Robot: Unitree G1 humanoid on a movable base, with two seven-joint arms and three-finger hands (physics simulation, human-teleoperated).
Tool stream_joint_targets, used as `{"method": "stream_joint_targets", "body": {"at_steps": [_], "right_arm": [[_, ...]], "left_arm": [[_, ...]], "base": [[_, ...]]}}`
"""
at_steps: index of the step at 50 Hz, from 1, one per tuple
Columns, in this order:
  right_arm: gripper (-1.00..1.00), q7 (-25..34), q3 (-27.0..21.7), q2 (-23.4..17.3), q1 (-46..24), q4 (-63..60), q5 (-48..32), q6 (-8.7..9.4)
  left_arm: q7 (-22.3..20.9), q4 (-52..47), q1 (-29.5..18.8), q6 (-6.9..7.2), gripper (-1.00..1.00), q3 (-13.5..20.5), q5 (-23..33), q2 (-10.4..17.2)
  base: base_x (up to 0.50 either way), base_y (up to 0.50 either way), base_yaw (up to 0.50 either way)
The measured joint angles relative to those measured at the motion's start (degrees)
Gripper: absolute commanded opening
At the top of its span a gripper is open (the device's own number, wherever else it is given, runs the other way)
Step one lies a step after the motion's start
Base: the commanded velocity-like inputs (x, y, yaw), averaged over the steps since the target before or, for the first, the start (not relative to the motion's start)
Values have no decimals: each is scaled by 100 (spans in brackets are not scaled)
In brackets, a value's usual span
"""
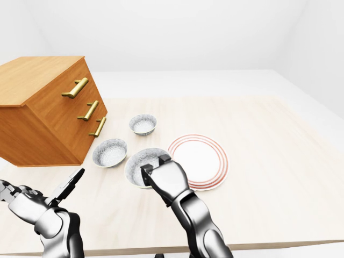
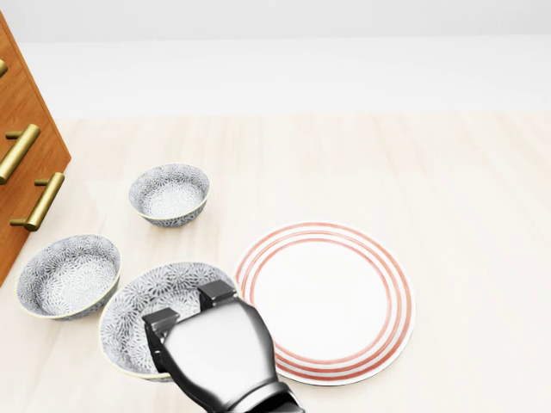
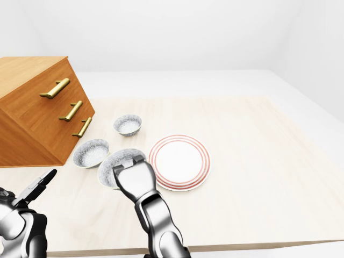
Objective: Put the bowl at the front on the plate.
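We are gripping the patterned bowl [image 3: 119, 164] with our right hand [image 3: 133, 180], just left of the red-ringed plate [image 3: 179, 162]; our left hand [image 3: 24, 207] is hanging open.

Your pale wooden bench [image 2: 448, 172] and its load.
In your head view, the red-ringed plate [image 2: 322, 301] lies flat near the middle. Left of it you have three patterned bowls: the far bowl [image 2: 170, 194] stands alone, the middle bowl [image 2: 68, 276] sits near the left edge, and the near bowl [image 2: 159, 301] is just beside the plate's left rim, tilted. The wooden drawer chest [image 1: 48, 110] with brass handles stands on the bench at far left.
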Motion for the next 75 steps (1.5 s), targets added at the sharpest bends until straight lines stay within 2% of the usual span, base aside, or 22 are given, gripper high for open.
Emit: {"method": "stream_joint_targets", "body": {"at_steps": [10,20,27,52,62,75], "right_arm": [[-100,-463,-57,-239,305,-503,56,0],[-100,-1393,-117,-527,605,-941,846,0],[-100,-1789,-96,-678,722,-1036,1198,-1],[-100,-1930,35,-761,722,-795,1374,-1],[-100,-1833,-347,-827,724,-892,1403,-1],[-100,-1544,-885,-836,622,-849,934,-1]], "left_arm": [[0,16,0,-27,100,-6,3,2],[0,29,4,-67,100,-9,7,-1],[0,42,7,-100,100,-13,10,-4],[0,28,21,-112,100,-12,8,-9],[0,12,17,-92,100,-3,14,-11],[0,8,20,-91,100,-4,22,-13]], "base": [[0,0,0],[0,0,0],[0,0,0],[0,0,0],[0,0,0],[0,0,0]]}}
